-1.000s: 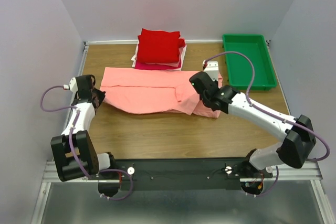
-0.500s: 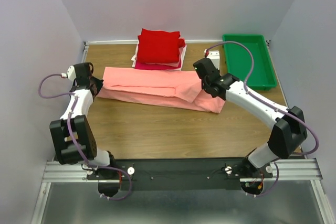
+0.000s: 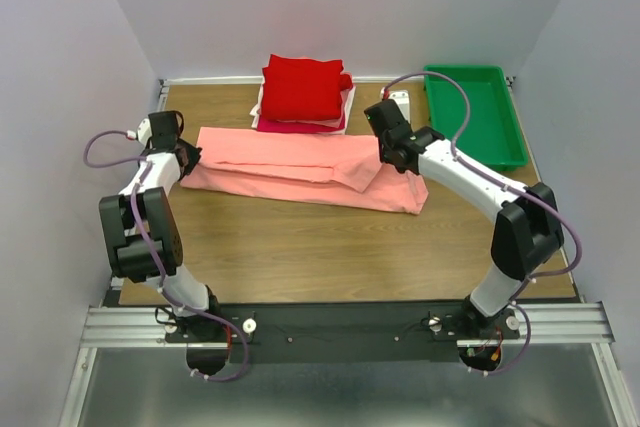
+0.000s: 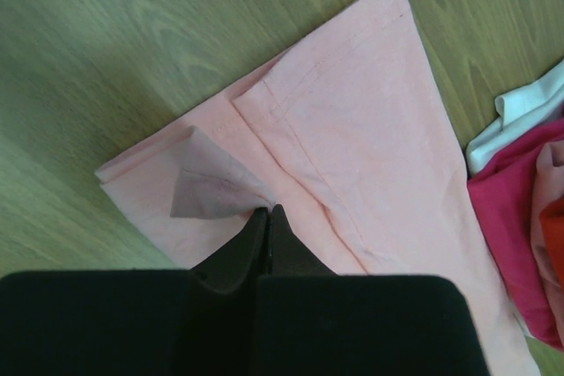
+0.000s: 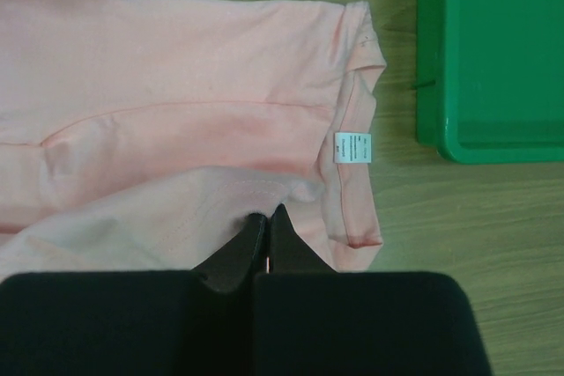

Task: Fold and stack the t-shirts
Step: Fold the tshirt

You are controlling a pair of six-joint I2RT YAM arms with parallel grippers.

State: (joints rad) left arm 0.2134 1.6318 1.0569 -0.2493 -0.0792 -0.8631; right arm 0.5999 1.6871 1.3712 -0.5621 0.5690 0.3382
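Note:
The salmon-pink t-shirt [image 3: 300, 169] lies as a long band across the table's middle, its near edge folded over toward the back. My left gripper [image 3: 186, 155] is shut on a corner of its left end [image 4: 220, 189]. My right gripper [image 3: 388, 154] is shut on a fold near the collar [image 5: 264, 200], where a white label [image 5: 354, 147] shows. A folded bright red t-shirt [image 3: 303, 87] tops a stack at the back, with a magenta one [image 3: 290, 127] and a white one [image 3: 349, 102] under it. In the left wrist view the stack's edge [image 4: 520, 209] shows at right.
A green plastic tray [image 3: 473, 115] stands at the back right, close beside the shirt's collar end; it also shows in the right wrist view [image 5: 493, 50]. Bare wooden table [image 3: 320, 257] lies in front of the shirt.
Both grippers have moved toward the back of the table, carrying the shirt's near edge over onto itself. The shirt now lies narrower and flatter.

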